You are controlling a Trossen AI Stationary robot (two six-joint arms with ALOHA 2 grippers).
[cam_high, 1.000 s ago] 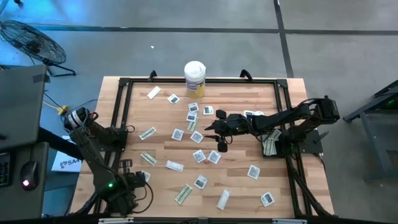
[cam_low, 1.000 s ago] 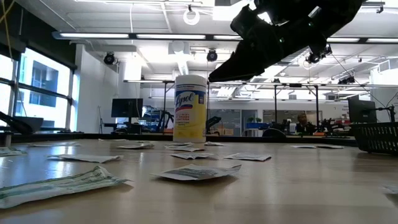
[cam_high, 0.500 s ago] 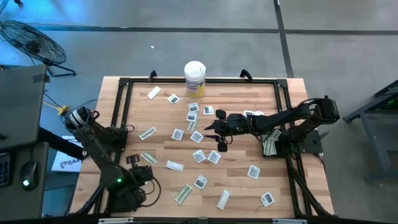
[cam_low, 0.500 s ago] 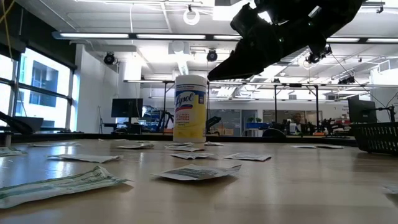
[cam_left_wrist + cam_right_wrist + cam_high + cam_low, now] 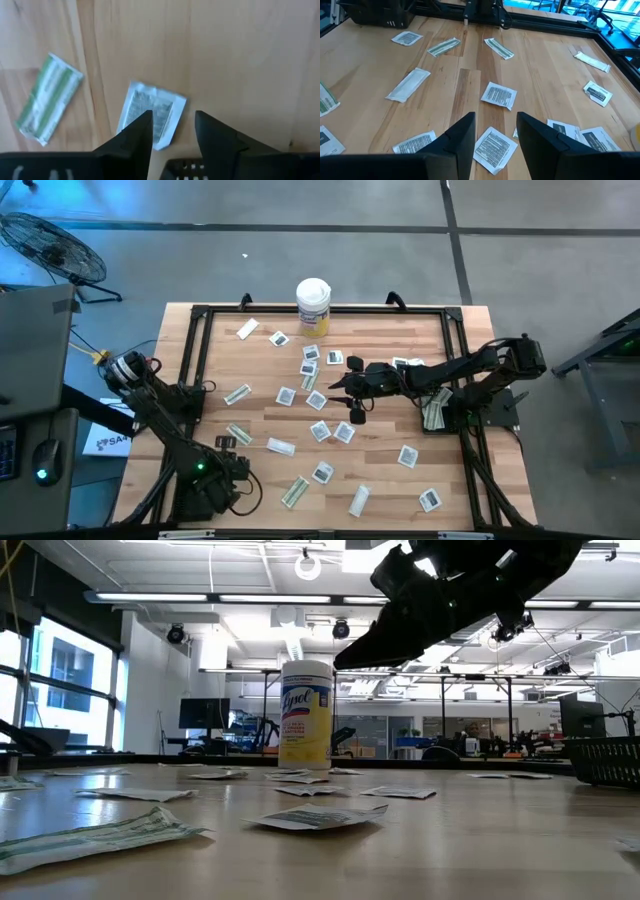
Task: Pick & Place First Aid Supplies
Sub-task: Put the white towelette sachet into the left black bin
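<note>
The left gripper (image 5: pixel 172 131), jaws parted and empty, hangs over a square white sachet (image 5: pixel 151 113) lying flat on the wooden tabletop (image 5: pixel 240 60). Next it likely must descend and pinch that thin crinkled packet. Beside it lies a pale-green oblong wrapper (image 5: pixel 48 98). Farther off, the right gripper (image 5: pixel 495 131) hovers open above more sachets.

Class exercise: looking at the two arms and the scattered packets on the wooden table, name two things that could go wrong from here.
1. The left gripper stands open over a square white sachet lying flat on the wood; its fingers may slide off.
2. The right gripper hangs open above closely spaced square white packets; it might pinch two together.
</note>
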